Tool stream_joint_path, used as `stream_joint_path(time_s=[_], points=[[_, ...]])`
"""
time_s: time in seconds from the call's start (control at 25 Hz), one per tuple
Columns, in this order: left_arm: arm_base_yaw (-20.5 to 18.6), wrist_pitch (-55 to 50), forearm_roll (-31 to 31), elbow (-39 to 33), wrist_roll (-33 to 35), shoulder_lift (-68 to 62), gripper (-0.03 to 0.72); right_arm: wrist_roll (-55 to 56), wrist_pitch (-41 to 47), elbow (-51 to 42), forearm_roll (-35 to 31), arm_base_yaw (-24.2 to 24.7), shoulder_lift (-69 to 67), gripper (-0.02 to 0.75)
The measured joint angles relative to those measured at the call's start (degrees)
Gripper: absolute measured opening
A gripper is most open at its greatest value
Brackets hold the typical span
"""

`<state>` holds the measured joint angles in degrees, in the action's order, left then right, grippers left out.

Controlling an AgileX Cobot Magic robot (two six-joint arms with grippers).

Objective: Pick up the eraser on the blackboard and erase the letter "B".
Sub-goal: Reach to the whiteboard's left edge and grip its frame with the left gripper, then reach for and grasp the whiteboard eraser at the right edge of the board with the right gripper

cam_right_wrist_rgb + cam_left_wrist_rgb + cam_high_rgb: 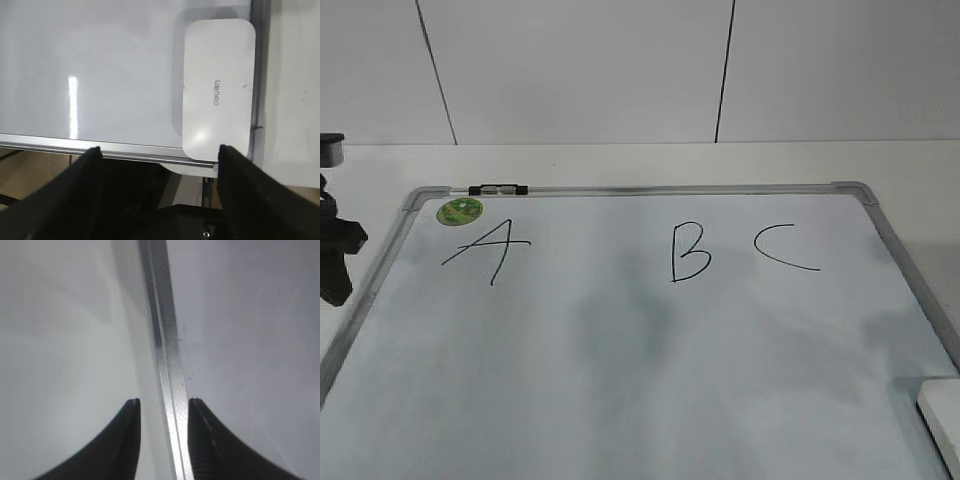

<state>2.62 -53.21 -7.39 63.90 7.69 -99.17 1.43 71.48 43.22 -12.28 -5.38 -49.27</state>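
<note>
The blackboard (pixel 650 350) is a pale bluish-white board with a grey frame, lying flat. The black letter "B" (pixel 689 252) sits at its upper middle, between "A" (pixel 488 247) and "C" (pixel 783 247). The white eraser (pixel 217 85) lies in the board's near right corner; a white corner of it shows at the lower right of the exterior view (pixel 942 412). My right gripper (pixel 159 149) is open and empty above the board's near edge, the eraser just ahead of its right finger. My left gripper (pixel 163 401) is open, above the board's left frame (pixel 167 355); the arm shows at the left (pixel 338 255).
A round green sticker (pixel 459 211) and a small black-and-silver clip (pixel 498 189) sit at the board's top left. The white table (pixel 620 162) runs behind the board to a tiled wall. Below the board's near edge, the right wrist view shows dark stand parts (pixel 210 220).
</note>
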Motion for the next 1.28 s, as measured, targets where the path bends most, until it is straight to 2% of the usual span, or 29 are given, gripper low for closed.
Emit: stream_joint_path(time_s=[0.44,1.0,1.08,1.28], points=[[0.0,4.7,-0.4,0.1,1.6,-5.6,0.241,0.1,0.0,0.0,-0.1,0.0,0.0,0.568],[0.0,6.0,-0.4,0.3,1.9,-8.1,0.228,0.1,-0.1,0.0,-0.1,0.0,0.0,0.568],[0.0,6.0,-0.5,0.3,1.9,-8.1,0.198,0.1,-0.1,0.0,-0.1,0.0,0.0,0.568],[0.0,6.0,-1.1,0.4,1.7,-8.1,0.059,0.1,-0.1,0.0,-0.1,0.0,0.0,0.568]])
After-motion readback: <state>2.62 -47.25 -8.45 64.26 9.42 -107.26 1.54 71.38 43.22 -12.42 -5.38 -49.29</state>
